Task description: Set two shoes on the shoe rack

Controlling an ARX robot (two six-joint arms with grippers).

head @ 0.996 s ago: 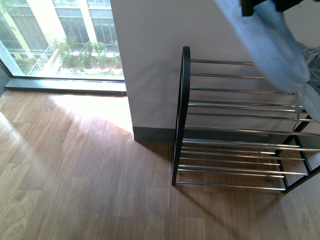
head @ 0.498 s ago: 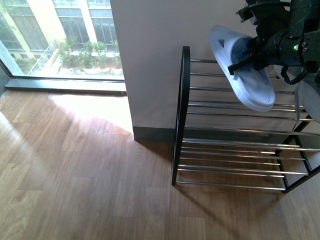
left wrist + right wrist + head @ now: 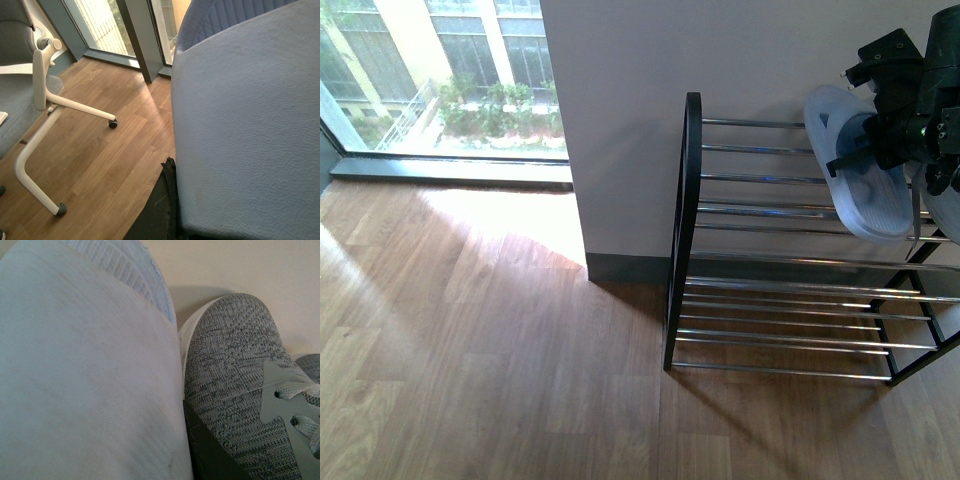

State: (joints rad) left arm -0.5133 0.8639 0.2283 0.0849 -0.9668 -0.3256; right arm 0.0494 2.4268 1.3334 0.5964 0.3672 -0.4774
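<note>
In the front view my right gripper (image 3: pixel 886 138) is shut on a pale blue slide slipper (image 3: pixel 865 195), held tilted just over the top rods at the right end of the shoe rack (image 3: pixel 686 210). The right wrist view shows that slipper (image 3: pixel 85 375) pressed beside a grey knit sneaker (image 3: pixel 235 385) near the wall, with one dark finger (image 3: pixel 210 457) between them. In the left wrist view my left gripper (image 3: pixel 200 222) is shut on the other pale blue slipper (image 3: pixel 245 125), above the wooden floor; one dark finger (image 3: pixel 164 210) shows. The left arm is outside the front view.
A grey office chair with white legs on castors (image 3: pixel 42 100) stands on the wooden floor near a window. A white wall corner (image 3: pixel 620 130) and a floor-level window (image 3: pixel 440 80) lie left of the rack. The rack's lower chrome rods (image 3: pixel 780 318) are bare.
The right gripper has brought its slipper down and to the right, from the top edge of the front view to just over the rack's top rods.
</note>
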